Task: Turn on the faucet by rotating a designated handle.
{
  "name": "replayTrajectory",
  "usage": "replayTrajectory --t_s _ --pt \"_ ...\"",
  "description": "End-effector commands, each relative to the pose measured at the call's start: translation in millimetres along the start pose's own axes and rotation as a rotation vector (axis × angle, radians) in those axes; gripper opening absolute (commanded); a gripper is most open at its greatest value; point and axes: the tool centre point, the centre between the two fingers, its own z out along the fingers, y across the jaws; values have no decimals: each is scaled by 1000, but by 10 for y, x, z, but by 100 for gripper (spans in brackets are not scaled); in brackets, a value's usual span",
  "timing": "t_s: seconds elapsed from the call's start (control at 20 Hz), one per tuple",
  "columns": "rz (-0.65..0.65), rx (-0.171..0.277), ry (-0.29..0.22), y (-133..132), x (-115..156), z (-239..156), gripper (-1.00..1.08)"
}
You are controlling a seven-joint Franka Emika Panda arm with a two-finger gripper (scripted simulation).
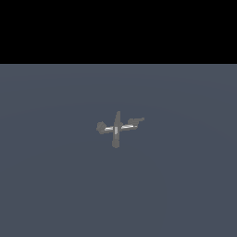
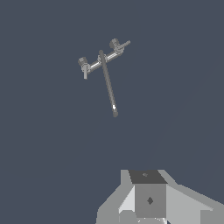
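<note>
One faucet (image 1: 116,129) alone on grey floor (image 1: 55,185); handle (image 1: 137,122) untouched; end effector (image 2: 149,205) well apart, opening unreadable.

End effector (image 2: 151,201): blocky grey/white body w/ dark top, small diamond mark.

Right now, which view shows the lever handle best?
The wrist view: the handle is sharper there, its thin lever bar clear of the faucet. The exterior view shows it tiny and blurred.
</note>
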Motion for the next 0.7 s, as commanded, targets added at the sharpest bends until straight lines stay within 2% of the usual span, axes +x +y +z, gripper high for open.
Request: replayTrajectory --t_s 0.0,0.65 --pt "49 0 1 -77 120 159 -100" --pt "319 2 6 -389 888 1039 -100"
